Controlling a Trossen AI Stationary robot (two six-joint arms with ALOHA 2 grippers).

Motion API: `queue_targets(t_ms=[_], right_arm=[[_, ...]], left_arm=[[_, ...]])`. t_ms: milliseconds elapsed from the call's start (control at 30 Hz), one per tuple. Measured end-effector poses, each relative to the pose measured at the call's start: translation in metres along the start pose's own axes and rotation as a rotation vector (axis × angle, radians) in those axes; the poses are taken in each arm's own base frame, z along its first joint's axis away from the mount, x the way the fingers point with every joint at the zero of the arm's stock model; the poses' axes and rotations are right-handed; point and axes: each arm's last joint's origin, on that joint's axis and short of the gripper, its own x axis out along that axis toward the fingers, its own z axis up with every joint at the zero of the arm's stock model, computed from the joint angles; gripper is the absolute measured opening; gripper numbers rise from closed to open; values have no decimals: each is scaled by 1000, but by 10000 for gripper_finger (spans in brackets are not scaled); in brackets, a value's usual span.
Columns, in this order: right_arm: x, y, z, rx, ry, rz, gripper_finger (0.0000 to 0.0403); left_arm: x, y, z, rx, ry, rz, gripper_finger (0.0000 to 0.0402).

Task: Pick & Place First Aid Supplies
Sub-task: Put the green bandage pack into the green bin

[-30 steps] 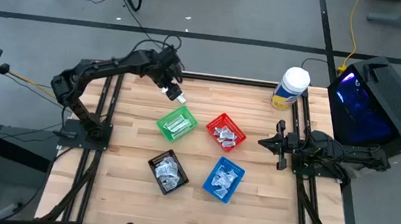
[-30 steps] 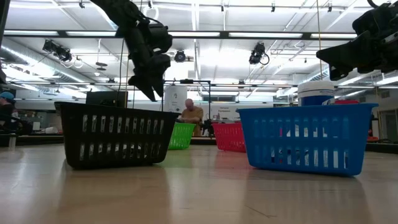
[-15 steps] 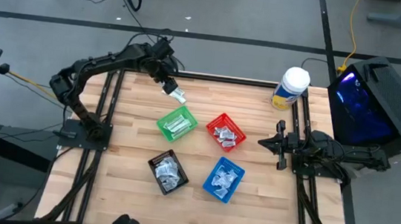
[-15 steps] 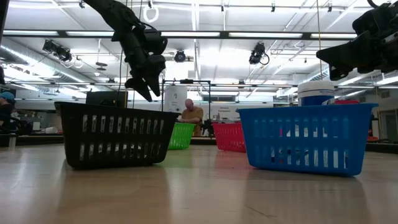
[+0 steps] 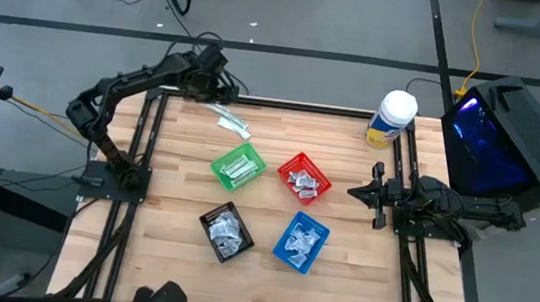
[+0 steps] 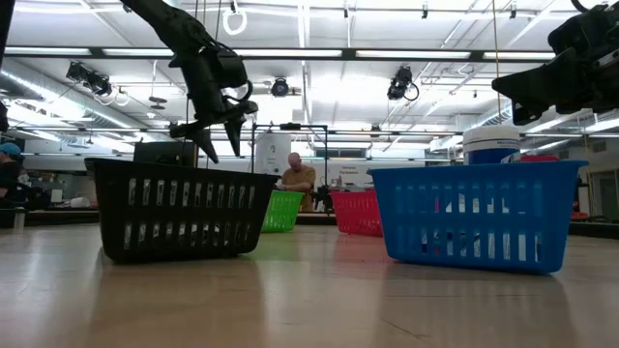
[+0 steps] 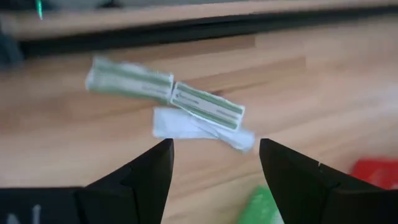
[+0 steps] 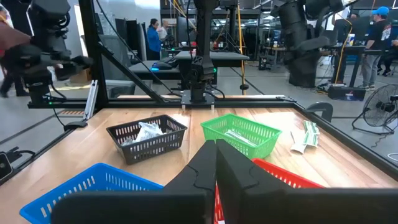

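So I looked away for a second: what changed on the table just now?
The left pincer pulled back toward the table's far edge and revealed more of the pale-green strips, which lie on the wood beyond the green basket. The right pincer stayed shut at the right side; the baskets did not move.

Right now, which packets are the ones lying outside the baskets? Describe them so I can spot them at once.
Start at the green basket near the middle of the table. Just beyond it, toward the far edge and below the open left gripper, a few narrow white-and-green strips lie bunched on bare wood. Every other packet sits inside a basket.
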Motion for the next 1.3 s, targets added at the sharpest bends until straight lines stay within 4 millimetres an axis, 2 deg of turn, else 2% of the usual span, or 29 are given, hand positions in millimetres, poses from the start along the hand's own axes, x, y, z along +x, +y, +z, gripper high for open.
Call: queue_targets(t_ms=[167, 367, 500, 567, 767, 900, 967, 1167, 1233, 1300], right_arm=[[0, 0, 0, 0, 0, 0, 13], [0, 0, 0, 0, 0, 0, 13], [0, 0, 0, 0, 0, 0, 13], [0, 0, 0, 0, 0, 0, 13], [0, 0, 0, 0, 0, 0, 13], [0, 0, 0, 0, 0, 0, 13], [0, 0, 0, 0, 0, 0, 13], [0, 0, 0, 0, 0, 0, 13], [0, 0, 0, 0, 0, 0, 13], [0, 0, 0, 0, 0, 0, 13]], left_arm=[[0, -1, 1, 421, -3, -18, 248], [0, -4, -2, 731, 10, -70, 248], [-11, -12, 1, 926, 8, -71, 248], [-18, -15, 5, 981, -20, -57, 248], [-32, -22, 16, 991, -89, -29, 248], [-33, -22, 16, 926, -96, -21, 248], [-33, -21, 17, 766, -102, 9, 248], [-31, -20, 20, 136, -148, 48, 248], [-31, -20, 20, 9, -151, 37, 248], [-31, -21, 19, -43, -147, 27, 248]])
